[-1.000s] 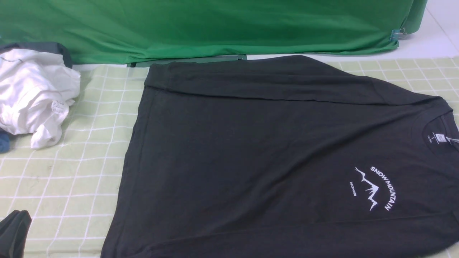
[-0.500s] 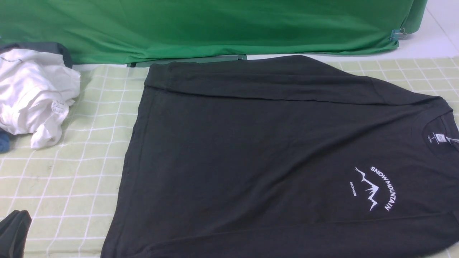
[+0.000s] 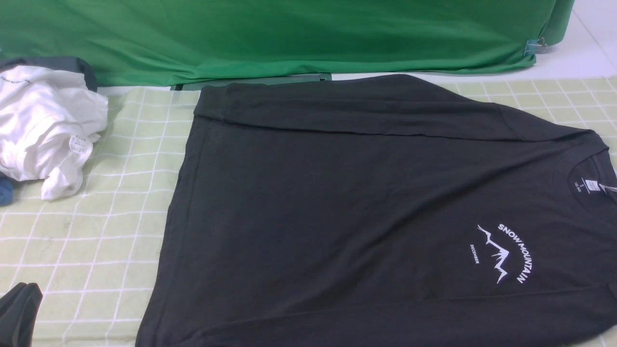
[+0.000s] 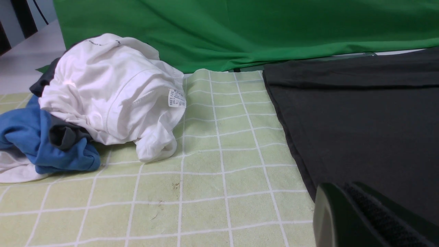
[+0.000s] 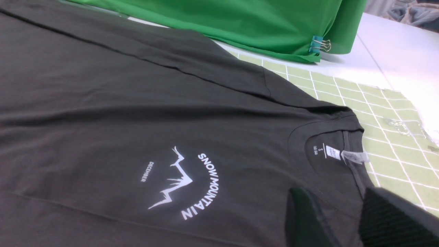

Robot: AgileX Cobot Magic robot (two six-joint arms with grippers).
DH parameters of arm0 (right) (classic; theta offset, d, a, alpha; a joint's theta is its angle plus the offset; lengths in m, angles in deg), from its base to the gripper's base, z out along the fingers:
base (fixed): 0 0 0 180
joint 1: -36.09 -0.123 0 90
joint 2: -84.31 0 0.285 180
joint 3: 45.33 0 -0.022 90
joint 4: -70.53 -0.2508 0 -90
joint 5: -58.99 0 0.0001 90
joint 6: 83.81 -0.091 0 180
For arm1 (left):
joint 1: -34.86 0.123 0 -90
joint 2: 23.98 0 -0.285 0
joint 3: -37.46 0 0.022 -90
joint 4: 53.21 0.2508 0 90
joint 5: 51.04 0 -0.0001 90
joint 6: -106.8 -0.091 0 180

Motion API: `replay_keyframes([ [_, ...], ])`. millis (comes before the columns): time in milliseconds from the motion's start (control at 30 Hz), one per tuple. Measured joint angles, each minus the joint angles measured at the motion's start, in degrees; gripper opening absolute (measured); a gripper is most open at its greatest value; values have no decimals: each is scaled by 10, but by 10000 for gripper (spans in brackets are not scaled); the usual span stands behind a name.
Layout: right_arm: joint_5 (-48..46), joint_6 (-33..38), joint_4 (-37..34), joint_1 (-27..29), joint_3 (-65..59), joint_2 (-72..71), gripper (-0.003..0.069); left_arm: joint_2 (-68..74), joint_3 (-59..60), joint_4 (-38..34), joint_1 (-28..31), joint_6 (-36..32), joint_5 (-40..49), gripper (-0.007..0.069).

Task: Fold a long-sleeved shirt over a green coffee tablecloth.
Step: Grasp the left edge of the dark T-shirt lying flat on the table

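As it is shown from the front, the long-sleeved shirt (image 3: 337, 217) is spread flat, print side up, on the green coffee tablecloth (image 3: 96, 231). The cloth is covered by the shirt across most of its width and is left bare beyond the shirt's hem at the left and beyond its collar at the right. The shirt's collar is turned to the right, and a sleeve is laid folded along the shirt's far edge. The white "SNOW MOUNTAIN" print (image 3: 506, 253) is seen near the collar, and a white neck label (image 5: 332, 153) is seen inside it.

Well apart from the shirt's hem, at the far left, a crumpled white garment (image 4: 113, 96) is heaped against a blue cloth (image 4: 41, 144). Behind the shirt's far edge, plain green fabric (image 3: 289, 33) is draped and is pinched by a binder clip (image 5: 317, 44).

The right gripper (image 5: 336, 202) is held just by the shirt's collar, its fingers (image 5: 305, 219) parted, and nothing is gripped. The left gripper (image 4: 343, 206) is held above the bare tablecloth, to the left of the shirt's hem; how far it is parted cannot be told.
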Motion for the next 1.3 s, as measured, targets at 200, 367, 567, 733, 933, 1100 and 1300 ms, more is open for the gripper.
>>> replay_keyframes([
  [200,7,0,0,0,0,0,244,0,0,3,0,0,0,17],
  [367,17,0,0,0,0,0,244,0,0,33,0,0,0,17],
  [567,35,-1,0,0,0,0,244,0,0,38,0,0,0,17],
  [733,38,-10,-3,0,0,0,244,0,0,-23,0,25,-9,17],
  [933,102,-259,-107,0,-1,0,244,0,0,-352,0,208,-44,17],
  [1100,130,-411,-131,0,-1,0,244,0,0,-373,0,242,-60,17],
  [1300,148,-447,-135,0,-1,0,239,0,0,-345,0,248,-74,17],
])
